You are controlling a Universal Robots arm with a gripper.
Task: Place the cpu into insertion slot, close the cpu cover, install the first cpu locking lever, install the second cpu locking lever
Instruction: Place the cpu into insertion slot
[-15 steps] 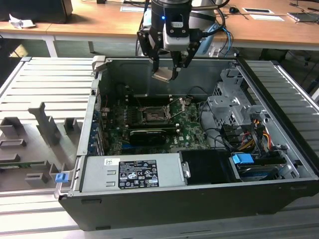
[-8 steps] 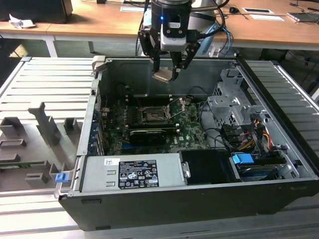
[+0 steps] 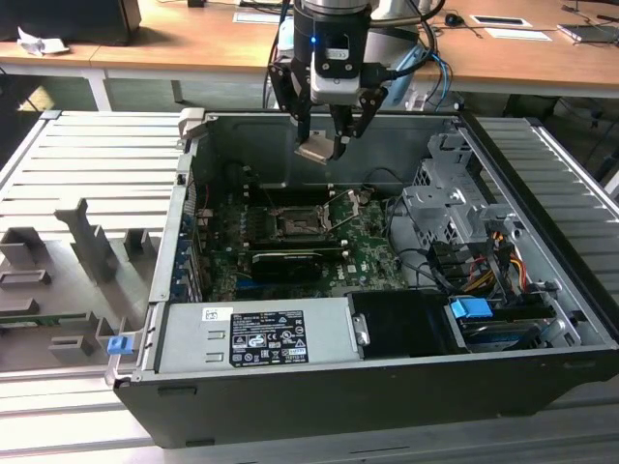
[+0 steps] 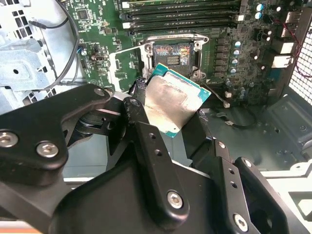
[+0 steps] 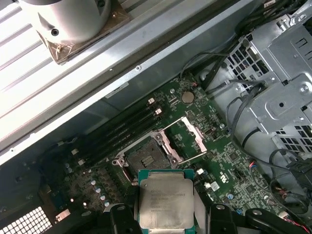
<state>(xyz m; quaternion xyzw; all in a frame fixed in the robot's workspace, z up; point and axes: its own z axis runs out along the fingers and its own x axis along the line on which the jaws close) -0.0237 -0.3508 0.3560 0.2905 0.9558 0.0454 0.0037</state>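
Observation:
My gripper (image 3: 322,145) hangs over the back of the open computer case, shut on the cpu (image 3: 317,149), a thin silver-topped square held tilted. In both wrist views the cpu (image 4: 171,101) (image 5: 165,197) sits between the black fingers (image 4: 139,119), above and apart from the board. The insertion slot (image 3: 293,224) (image 4: 172,55) (image 5: 145,154) is a dark square socket on the green motherboard, lying bare below the chip. The cpu cover (image 4: 126,66) (image 5: 189,135), a silver frame, stands flipped open beside the socket. A thin locking lever (image 3: 340,217) is raised next to it.
A grey labelled power supply (image 3: 256,333) fills the case's front. A metal drive cage (image 3: 455,208) with cables stands at the exterior view's right. A long black card (image 3: 287,263) lies just in front of the socket. Memory sticks (image 4: 180,14) flank it. A grey moulded tray (image 3: 68,280) sits outside.

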